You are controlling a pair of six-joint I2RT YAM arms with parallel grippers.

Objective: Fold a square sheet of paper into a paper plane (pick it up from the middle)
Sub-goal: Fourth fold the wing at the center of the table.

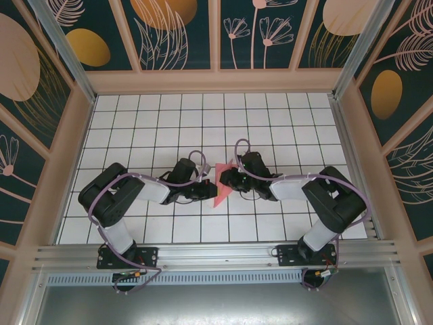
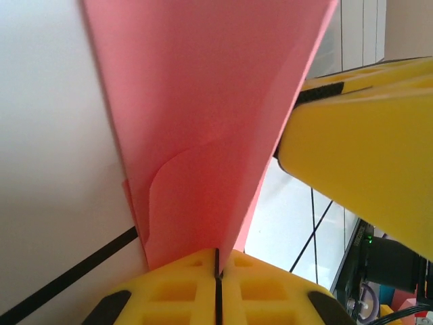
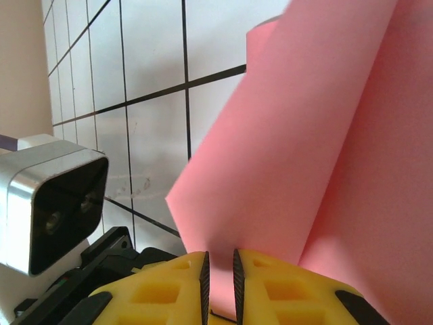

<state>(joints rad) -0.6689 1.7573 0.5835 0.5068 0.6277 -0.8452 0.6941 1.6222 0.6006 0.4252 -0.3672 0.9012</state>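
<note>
The left gripper (image 2: 218, 265) is clamping one edge of the pink sheet of paper (image 2: 203, 101) while the right gripper (image 3: 220, 265) is pinching its other side, over the gridded bench (image 1: 203, 115)

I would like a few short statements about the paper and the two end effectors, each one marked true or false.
1. The left end effector is shut on the paper. True.
2. The paper is blue. False: it is pink.
3. The right end effector grips the paper. True.
4. The paper lies flat and untouched. False: it is bent, and both end effectors hold it.
</note>
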